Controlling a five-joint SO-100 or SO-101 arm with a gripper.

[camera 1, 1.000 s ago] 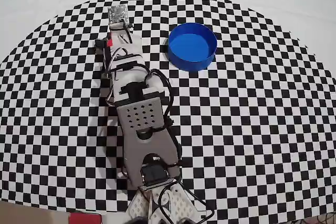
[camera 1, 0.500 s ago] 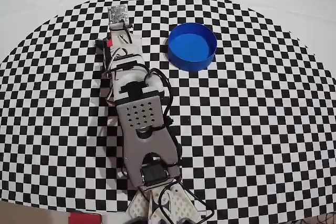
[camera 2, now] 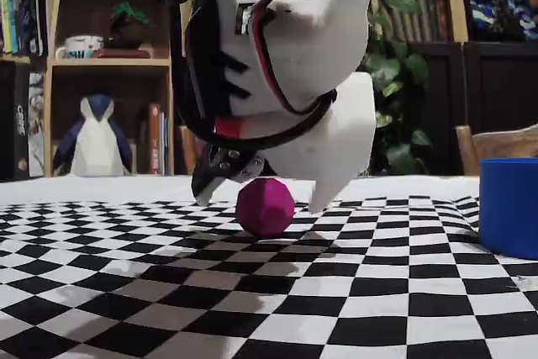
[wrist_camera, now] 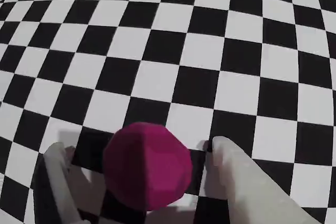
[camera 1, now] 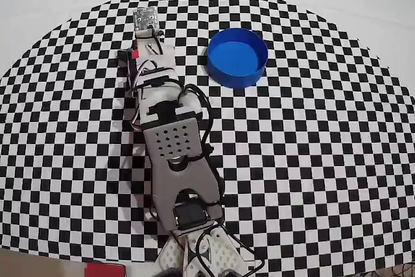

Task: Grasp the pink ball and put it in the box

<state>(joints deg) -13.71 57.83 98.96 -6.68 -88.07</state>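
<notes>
In the wrist view, start at the left: one pale finger [wrist_camera: 55, 174] of your gripper [wrist_camera: 139, 148] rises from the bottom edge, standing a little off the ball [wrist_camera: 147, 165]. The ball, magenta and faintly faceted, lies on the checkered cloth [wrist_camera: 173, 40] between the two fingers. To its right the second finger runs in from the lower right corner, its tip just beside the ball; whether it touches, you cannot tell from here. So your gripper is spread around the ball and has not closed on it.

In the fixed view, left to right: a white penguin figure [camera 2: 94, 140] stands before a bookshelf [camera 2: 50, 65] in the background. Then comes your gripper [camera 2: 262, 199], tips lowered close to the cloth [camera 2: 252, 292], one dark-tipped finger to the left of the ball [camera 2: 265, 206] and the white one to its right. The ball rests on the cloth between them, with a gap visible on the left side. A leafy plant [camera 2: 395, 73] is behind, and at the right edge stands the box [camera 2: 509, 206], well apart from the ball.

In the overhead view your arm [camera 1: 170, 141] stretches from the bottom edge up and to the left over the cloth [camera 1: 311, 160], and it hides the ball. The box [camera 1: 238, 57] sits to the right of the arm's far end, blue and with nothing in it.
</notes>
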